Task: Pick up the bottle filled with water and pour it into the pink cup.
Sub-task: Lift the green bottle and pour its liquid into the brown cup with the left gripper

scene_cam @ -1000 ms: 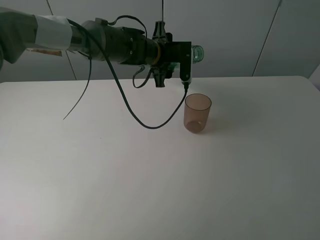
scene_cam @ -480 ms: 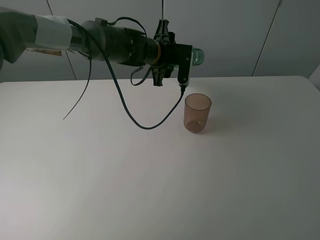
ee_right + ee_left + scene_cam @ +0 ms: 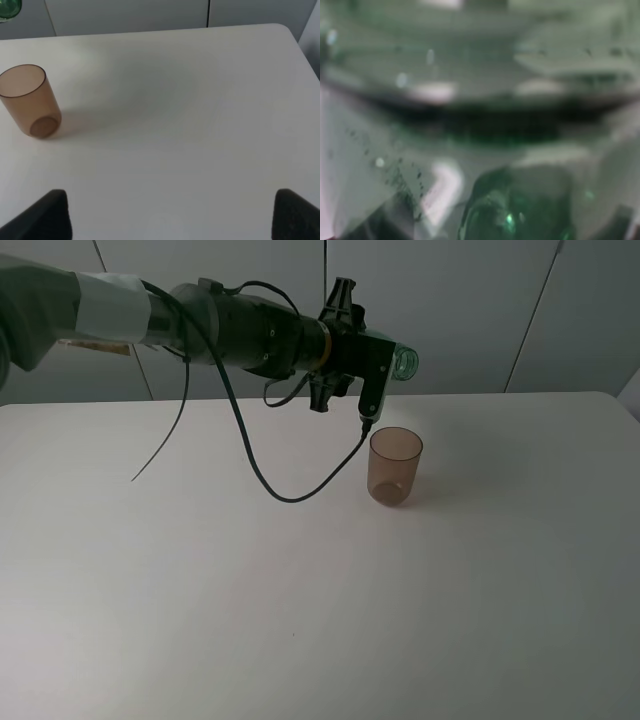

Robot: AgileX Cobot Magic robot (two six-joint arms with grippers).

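The green-tinted bottle [image 3: 403,362] lies almost level in my left gripper [image 3: 378,364], high above the table. Its open neck points right and slightly down, over the pink cup [image 3: 395,467]. The cup stands upright on the white table [image 3: 300,590]. No stream of water shows. The left wrist view is filled by a blurred close view of the green bottle [image 3: 515,210]. The right wrist view shows the cup [image 3: 29,100] and the bottle's mouth [image 3: 9,9]. My right gripper [image 3: 170,220] is open and empty, well away from the cup.
A black cable [image 3: 250,465] hangs in a loop from the left arm down to just above the table, left of the cup. The table's far edge [image 3: 500,394] meets a grey panelled wall.
The left wrist has rolled and the bottle's mouth has moved a little right and dipped, now further over the cup. The cup and the right gripper have not moved.
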